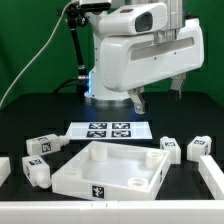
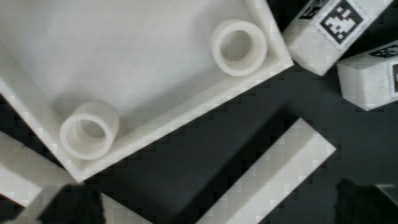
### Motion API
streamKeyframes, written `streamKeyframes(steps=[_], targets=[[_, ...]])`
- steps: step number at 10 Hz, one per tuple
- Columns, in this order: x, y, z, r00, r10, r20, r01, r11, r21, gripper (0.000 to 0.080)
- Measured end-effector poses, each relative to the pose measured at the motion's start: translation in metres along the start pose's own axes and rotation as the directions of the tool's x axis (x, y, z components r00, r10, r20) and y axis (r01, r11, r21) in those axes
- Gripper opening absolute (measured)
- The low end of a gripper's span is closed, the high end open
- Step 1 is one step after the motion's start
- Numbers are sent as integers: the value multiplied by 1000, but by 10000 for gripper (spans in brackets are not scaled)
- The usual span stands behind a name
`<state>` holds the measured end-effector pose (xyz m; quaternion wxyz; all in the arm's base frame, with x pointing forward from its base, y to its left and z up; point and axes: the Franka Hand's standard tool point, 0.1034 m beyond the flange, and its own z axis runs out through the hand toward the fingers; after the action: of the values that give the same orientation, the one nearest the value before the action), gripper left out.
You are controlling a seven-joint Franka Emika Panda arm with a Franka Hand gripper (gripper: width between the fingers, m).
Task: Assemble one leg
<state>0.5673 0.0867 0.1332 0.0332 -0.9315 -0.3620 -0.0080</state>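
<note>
End effector [image 1: 158, 94] hangs open and empty, fingers pointing down, well above the tabletop [image 1: 75, 172].

Tabletop [image 1: 75, 178]: plain white all over; small black mark on front wall.
Table [image 1: 30, 120], under tabletop: black.
Marker board [image 1: 105, 129], behind tabletop: white, two rows of black-and-white square tags.
Leg [image 1: 40, 146], at tabletop's side on exterior view's left: white, black-and-white square tag on face.
Second leg [image 1: 170, 148], at tabletop's opposite side: white, same tag pattern.
Arm [image 1: 140, 50], above and behind tabletop: white shell, blue glow at base.
Curtain [image 1: 30, 40], behind tabletop: green.
Wrist view: tabletop off-white with grey shading, table black.
</note>
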Motion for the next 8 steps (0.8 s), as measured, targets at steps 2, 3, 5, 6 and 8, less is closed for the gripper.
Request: streamKeyframes(steps=[2,3,5,6,8], targets=[[0,0,0,1000,0,0,0,1000,0,649],[0,0,0,1000,0,0,0,1000,0,649],[0,0,1,1000,0,1,0,1000,1,649],[0,0,1,1000,0,2,0,1000,1,649],[-16,6,14,997,-72,8,72,997,5,649]])
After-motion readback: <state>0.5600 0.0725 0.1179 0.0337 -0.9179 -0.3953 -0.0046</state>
